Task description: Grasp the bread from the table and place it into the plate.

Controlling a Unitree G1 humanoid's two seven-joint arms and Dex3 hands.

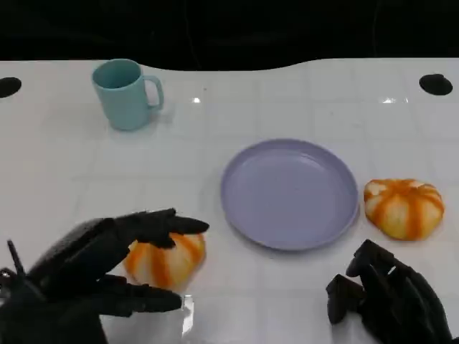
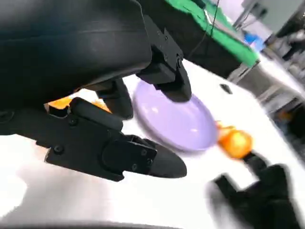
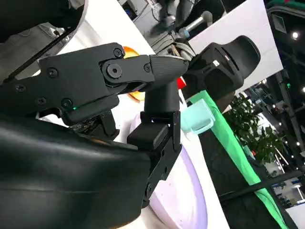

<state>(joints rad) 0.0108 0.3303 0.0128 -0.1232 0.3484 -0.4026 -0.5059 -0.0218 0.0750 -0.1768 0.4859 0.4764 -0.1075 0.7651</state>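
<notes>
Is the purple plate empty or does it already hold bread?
Empty. The plate shows bare purple; one bread sits at the left hand, another bread on the table beside the plate.

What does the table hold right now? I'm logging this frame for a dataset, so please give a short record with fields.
near bread: orange-striped bun on the table, left hand around it, fingers above and below, not lifted
far bread: second bun right of the plate, untouched
plate: lilac plate, nothing on it
cup: teal mug, upright, far left
right hand: fingers curled, holding nothing, near table edge
</notes>
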